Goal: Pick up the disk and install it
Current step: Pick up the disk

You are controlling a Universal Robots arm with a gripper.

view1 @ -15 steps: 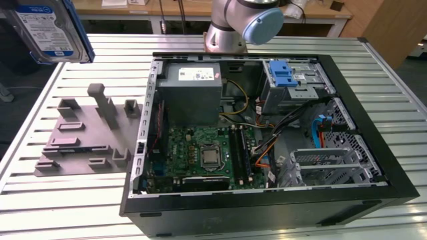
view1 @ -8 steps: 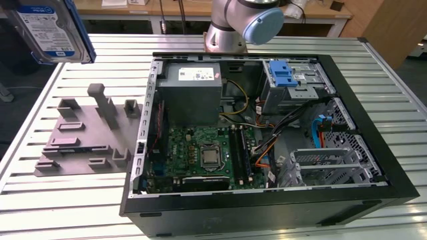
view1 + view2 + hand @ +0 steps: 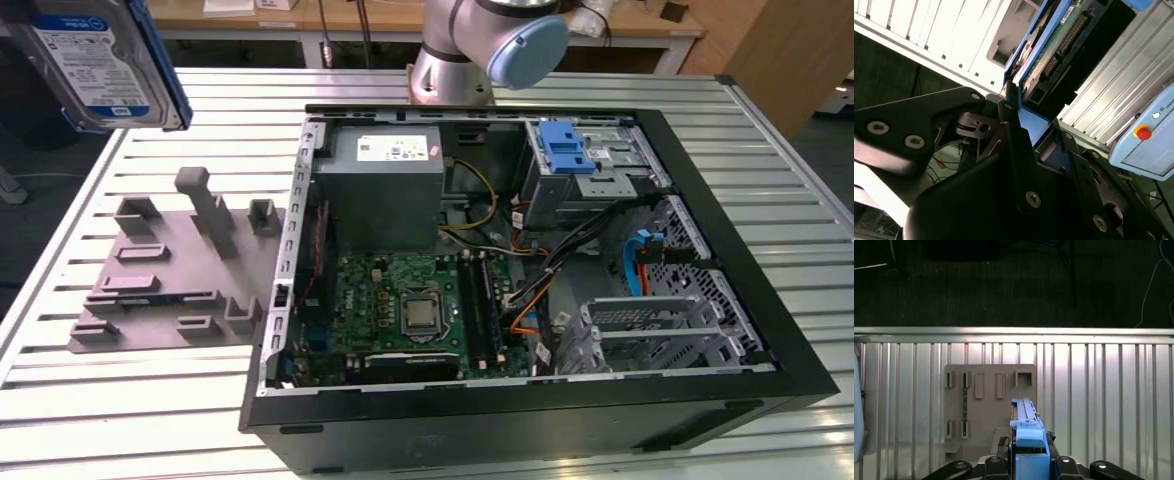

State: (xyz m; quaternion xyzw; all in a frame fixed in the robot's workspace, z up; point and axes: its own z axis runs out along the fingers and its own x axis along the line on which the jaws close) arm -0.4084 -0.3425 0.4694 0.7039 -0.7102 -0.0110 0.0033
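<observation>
Blue-framed disk (image 3: pixel 96 62), clamped edgewise between the fingers (image 3: pixel 1013 131), hangs high above the grey fixture plate (image 3: pixel 167 268).

The exterior view looked down steeply from high over the open computer case (image 3: pixel 534 405), with the arm's base (image 3: pixel 461 60) at the case's 12 o'clock and the grey fixture plate (image 3: pixel 160 275) at its 9 o'clock on the slatted worktop (image 3: pixel 134 400). The first wrist view faced straight down from well above onto that same plate (image 3: pixel 986 405) and the worktop slats, the part it shared with the exterior view. The second wrist view sat very close and tilted, looking along the fingers (image 3: pixel 1013 135) to the disk (image 3: pixel 1054 47), whose blue-framed edge (image 3: pixel 1026 427) appeared in both wrist views.
</observation>
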